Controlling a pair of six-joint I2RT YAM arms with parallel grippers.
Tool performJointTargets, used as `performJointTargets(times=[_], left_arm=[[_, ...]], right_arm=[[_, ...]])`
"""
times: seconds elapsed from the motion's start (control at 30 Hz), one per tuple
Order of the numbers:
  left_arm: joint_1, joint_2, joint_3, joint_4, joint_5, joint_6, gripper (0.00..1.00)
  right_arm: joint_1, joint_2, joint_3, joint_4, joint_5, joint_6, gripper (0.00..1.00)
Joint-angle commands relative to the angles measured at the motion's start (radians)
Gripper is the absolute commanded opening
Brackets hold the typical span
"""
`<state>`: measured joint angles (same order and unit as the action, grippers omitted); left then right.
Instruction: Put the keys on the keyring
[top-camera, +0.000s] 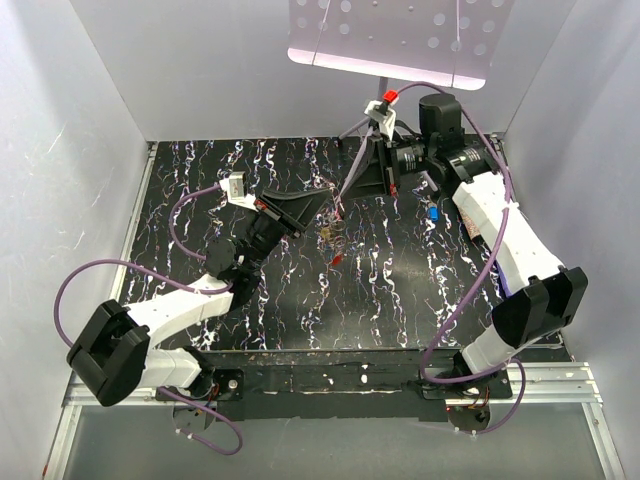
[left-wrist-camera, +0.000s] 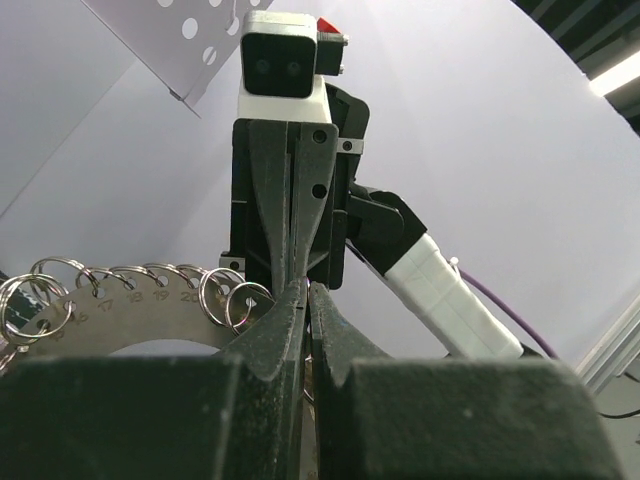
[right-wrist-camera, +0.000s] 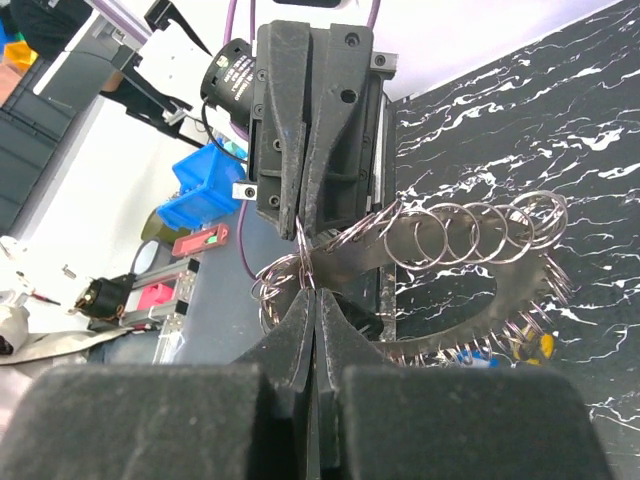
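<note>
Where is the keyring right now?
In the top view, the keyring hangs over the middle of the table, just below where the left gripper and right gripper meet tip to tip.

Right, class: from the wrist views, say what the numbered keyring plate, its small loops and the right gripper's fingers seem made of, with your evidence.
Keyring plate: likely steel, a flat dull-grey sheet with marked numbers. Small loops: shiny metal wire, coiled double, with bright glints. Right gripper's fingers: matte black and grainy, probably printed plastic.
</note>
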<state>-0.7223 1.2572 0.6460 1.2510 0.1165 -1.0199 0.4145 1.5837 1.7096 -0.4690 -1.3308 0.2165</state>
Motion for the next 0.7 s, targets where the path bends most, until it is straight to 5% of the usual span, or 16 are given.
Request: performJointTargets(times=[0.0,0.3,0.47,0.67], left_arm=[[-0.002,-0.059,0.032,0.033,-0.023,0.075,0.0],[0.0,-0.035,0.029,0.064,0.021,0.078,0.0],[0.012,-0.051,0.026,0.027,0.072,0.086,0.0],[0.023,-0.042,0.038,0.011,0.132,0.055,0.0]], right_arm=[[0.004,-0.053,-0.057,0.116,0.008,0.104,0.01],[0.015,-0.068,-0.143,0.306,-0.028,0.287,0.03],[-0.011,-0.067,-0.023,0.049,-0.018,0.037,0.37],[-0.023,-0.041,0.084,-0.085,-0.016,-0.1,0.46]])
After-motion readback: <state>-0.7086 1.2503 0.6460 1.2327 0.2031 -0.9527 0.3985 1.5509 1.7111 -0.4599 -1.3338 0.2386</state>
